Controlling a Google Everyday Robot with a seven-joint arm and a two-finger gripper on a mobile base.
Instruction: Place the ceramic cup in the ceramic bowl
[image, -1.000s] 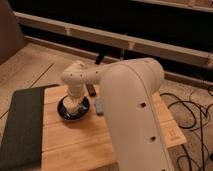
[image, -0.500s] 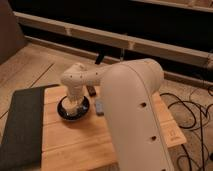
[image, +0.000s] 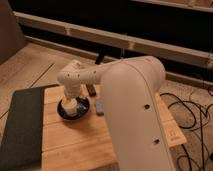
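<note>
Seemingly glossy, rigid and breakable, the ceramic cup (image: 70, 105) sits inside the ceramic bowl (image: 82, 109) at the surface's (image: 80, 142) ten o'clock, the tool (image: 71, 99) directly above it, best gripped across its narrow wall.

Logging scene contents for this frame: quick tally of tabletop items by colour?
Dark: 3 (ceramic bowl, mat, small block)
Cream-white: 1 (ceramic cup, in the bowl, below the gripper)
Grey: 1 (small object)
Total: 5

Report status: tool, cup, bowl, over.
Tool down over ceramic bowl. Ceramic cup inside bowl, under tool. Nothing blocking.
</note>
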